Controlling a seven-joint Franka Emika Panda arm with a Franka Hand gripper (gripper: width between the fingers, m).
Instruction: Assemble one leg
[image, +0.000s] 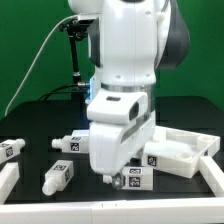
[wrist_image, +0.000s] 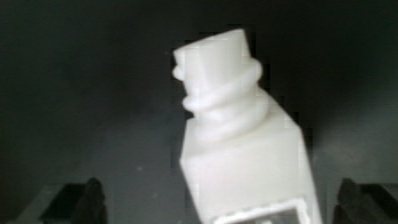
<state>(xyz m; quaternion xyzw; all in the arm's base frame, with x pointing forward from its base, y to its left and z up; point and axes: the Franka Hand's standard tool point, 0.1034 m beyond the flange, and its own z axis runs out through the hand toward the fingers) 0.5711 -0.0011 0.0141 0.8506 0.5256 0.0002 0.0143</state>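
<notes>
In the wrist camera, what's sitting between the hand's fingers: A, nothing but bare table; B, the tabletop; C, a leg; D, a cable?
C: a white leg with a narrower stub end lies between the two fingers, which are spread open on either side of it.

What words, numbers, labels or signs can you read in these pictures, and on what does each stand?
None: no letters or numbers show anywhere.
The only signs are black-and-white square tags, patterns rather than text, on the legs and the tabletop piece, too blurred to make out.
</notes>
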